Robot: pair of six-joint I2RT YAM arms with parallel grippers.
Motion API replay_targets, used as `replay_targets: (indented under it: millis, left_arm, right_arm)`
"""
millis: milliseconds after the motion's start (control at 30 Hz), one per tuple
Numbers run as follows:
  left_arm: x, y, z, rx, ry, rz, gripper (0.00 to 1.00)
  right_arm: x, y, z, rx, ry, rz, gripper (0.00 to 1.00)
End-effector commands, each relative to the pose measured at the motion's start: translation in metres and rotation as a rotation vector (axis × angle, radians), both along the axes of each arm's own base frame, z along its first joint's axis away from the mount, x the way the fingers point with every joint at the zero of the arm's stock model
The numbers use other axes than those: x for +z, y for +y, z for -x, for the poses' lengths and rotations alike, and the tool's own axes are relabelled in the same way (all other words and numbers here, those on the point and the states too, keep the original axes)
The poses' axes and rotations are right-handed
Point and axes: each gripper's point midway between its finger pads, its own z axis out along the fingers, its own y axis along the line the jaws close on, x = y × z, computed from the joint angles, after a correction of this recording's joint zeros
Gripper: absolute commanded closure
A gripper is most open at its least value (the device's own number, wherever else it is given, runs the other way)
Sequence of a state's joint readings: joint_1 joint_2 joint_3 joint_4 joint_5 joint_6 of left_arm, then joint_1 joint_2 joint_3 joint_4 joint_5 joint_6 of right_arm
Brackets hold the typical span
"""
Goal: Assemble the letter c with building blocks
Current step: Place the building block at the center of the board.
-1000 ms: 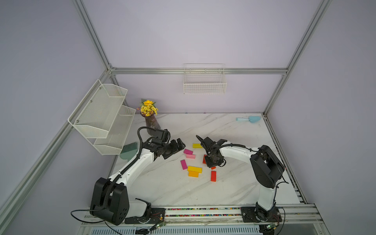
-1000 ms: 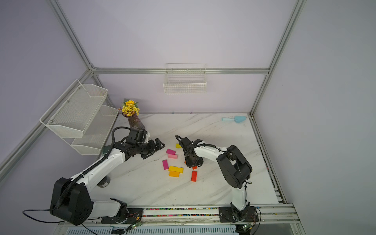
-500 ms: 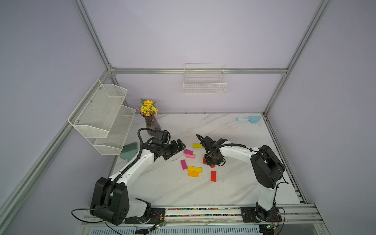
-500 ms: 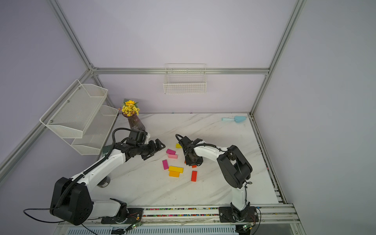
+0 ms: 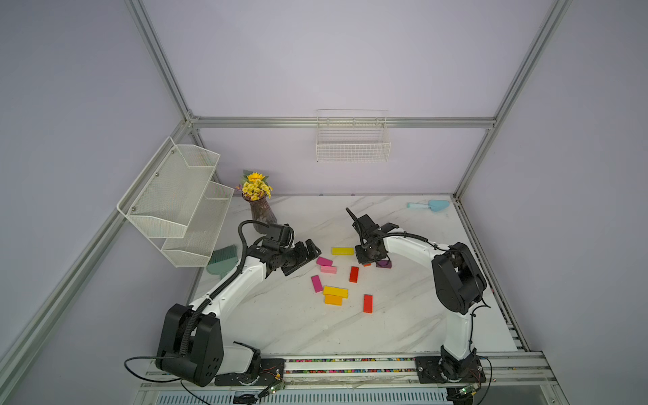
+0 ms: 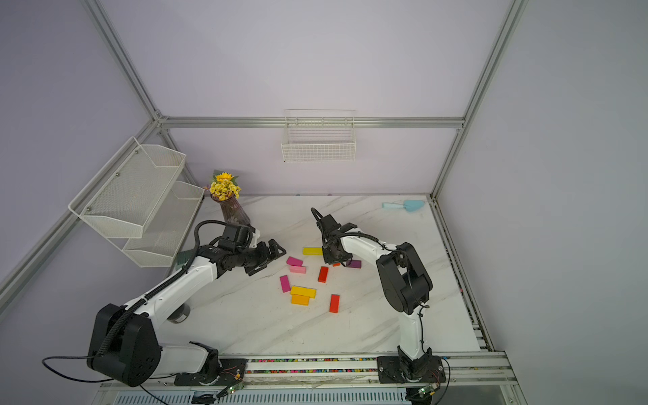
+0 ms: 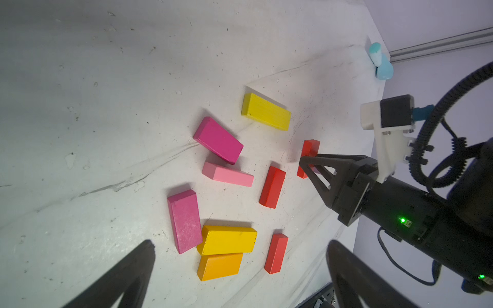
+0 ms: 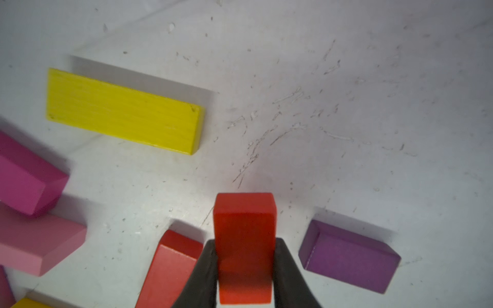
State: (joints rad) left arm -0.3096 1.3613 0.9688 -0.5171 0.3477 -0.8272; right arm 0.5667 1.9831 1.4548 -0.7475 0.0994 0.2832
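Building blocks lie scattered mid-table in both top views: a yellow block (image 5: 343,251), a magenta block (image 5: 324,261), a light pink block (image 5: 328,269), a red block (image 5: 354,274) and a yellow block against an orange one (image 5: 333,300). My right gripper (image 8: 245,242) is shut on a red block (image 8: 244,221), held flat low over the table beside a dark purple block (image 8: 349,258). My left gripper (image 7: 240,245) is open and empty. It hovers just left of the blocks (image 5: 308,254).
A vase of yellow flowers (image 5: 257,207) stands at the back left behind the left arm. A white mesh shelf (image 5: 175,203) and a green brush (image 5: 222,259) are on the left side. A light blue scoop (image 5: 429,205) lies in the back right corner.
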Motion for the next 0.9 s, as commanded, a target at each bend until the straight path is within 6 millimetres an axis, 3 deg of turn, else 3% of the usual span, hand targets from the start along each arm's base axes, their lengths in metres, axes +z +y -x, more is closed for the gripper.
replay_targets:
  millis: [0,633,767,867]
  left_arm:
    - [0.015,-0.006,-0.008,-0.017,-0.043,0.029,0.0]
    - [0.014,-0.008,-0.011,-0.018,-0.041,0.039,0.0]
    - [0.014,-0.009,-0.013,-0.019,-0.041,0.042,0.0]
    - [0.015,-0.01,-0.013,-0.02,-0.04,0.046,0.0]
  right_arm:
    - [-0.001,0.004,-0.007,0.087,-0.033,0.031,0.91]
    - [-0.014,-0.011,-0.016,0.225,-0.086,0.177,0.9]
    - [-0.017,-0.012,-0.015,0.237,-0.084,0.179,0.84]
    - [-0.018,-0.013,-0.013,0.237,-0.085,0.18,0.71]
